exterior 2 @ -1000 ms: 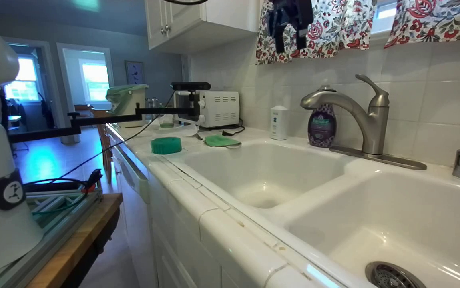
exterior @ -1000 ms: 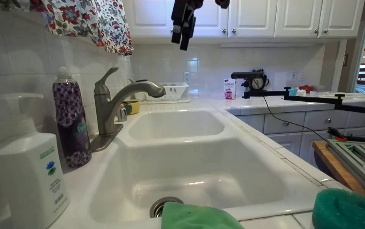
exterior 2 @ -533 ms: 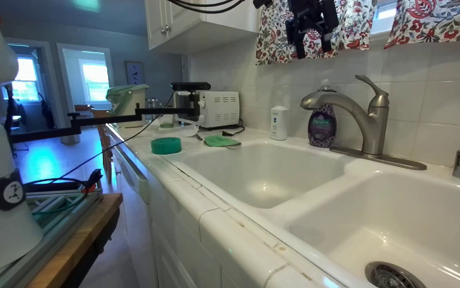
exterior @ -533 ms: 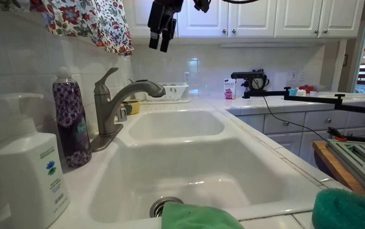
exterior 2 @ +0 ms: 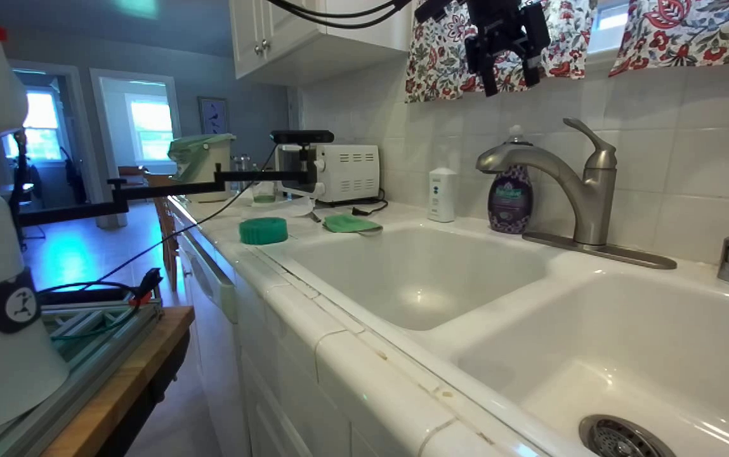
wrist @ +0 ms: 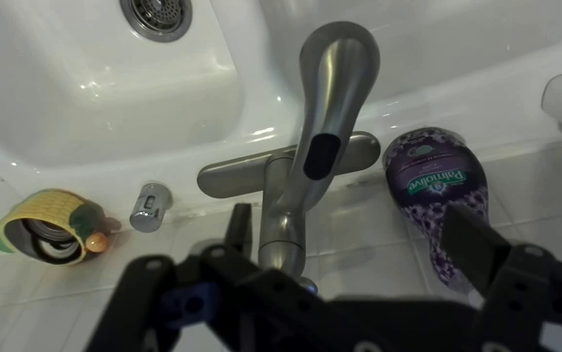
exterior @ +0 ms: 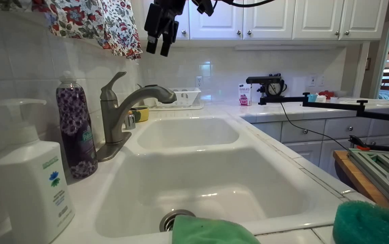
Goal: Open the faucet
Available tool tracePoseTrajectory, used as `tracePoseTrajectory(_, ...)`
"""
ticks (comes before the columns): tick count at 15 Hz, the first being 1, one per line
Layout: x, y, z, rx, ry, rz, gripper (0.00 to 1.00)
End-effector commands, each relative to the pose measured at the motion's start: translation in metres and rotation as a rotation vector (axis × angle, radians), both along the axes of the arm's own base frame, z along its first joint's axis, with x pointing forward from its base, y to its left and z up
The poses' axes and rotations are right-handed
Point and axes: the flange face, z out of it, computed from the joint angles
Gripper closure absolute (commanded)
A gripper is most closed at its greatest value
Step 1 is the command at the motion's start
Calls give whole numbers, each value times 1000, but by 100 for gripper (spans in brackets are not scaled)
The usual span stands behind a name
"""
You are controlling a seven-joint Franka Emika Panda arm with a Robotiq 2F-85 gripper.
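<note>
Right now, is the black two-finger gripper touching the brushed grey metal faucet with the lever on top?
Apart. In both exterior views the gripper hangs higher than the faucet, with pale glossy wall tile showing between them.

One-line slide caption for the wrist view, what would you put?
Looking down past the open tool onto the faucet, standing between a purple Palmolive bottle and a chrome cylinder.

The faucet (exterior 2: 596, 206) is brushed grey metal and stands upright near the back edge of the counter (exterior 2: 377, 374), well apart from the front edge. Its base plate (exterior 2: 640, 256), long and round-ended, lies flat along the back edge. The spout (exterior 2: 542, 160) arches toward the front edge, a dark oval (wrist: 322, 156) on its upper side. The lever (exterior 2: 592, 141) on top slants upward, leaning the spout's way.
</note>
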Motion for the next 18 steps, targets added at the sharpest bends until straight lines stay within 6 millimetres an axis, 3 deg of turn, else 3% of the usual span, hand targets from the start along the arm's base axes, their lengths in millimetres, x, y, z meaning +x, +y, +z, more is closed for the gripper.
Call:
tracePoseTrajectory(1,0,0,1,0,1,0,0)
tracePoseTrajectory(3,0,0,0,0,1,0,0)
tracePoseTrajectory(18,75,-1,-18,-45,-67,-13,0)
